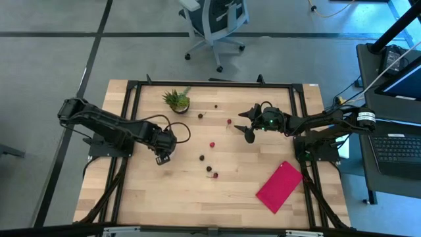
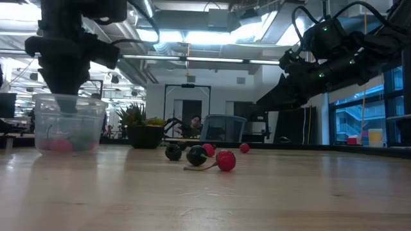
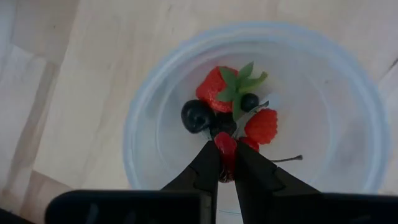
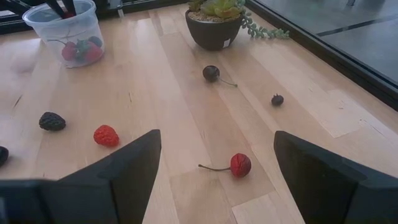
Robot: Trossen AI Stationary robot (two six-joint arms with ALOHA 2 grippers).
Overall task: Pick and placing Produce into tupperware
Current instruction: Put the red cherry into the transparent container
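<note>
Pinched between the left gripper fingers, a red berry hangs inside the tupperware above several pieces, while the spread right gripper waits beyond loose produce.

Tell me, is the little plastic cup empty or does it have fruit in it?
Not empty. The tupperware holds a strawberry, a raspberry and dark berries.

The table is made of pale, matt wood planks with visible grain. The tupperware is formed of smooth, translucent plastic. A glossy skin is shown on the dark cherry, while the red raspberry is bumpy. The pot is finished dark and smooth.
</note>
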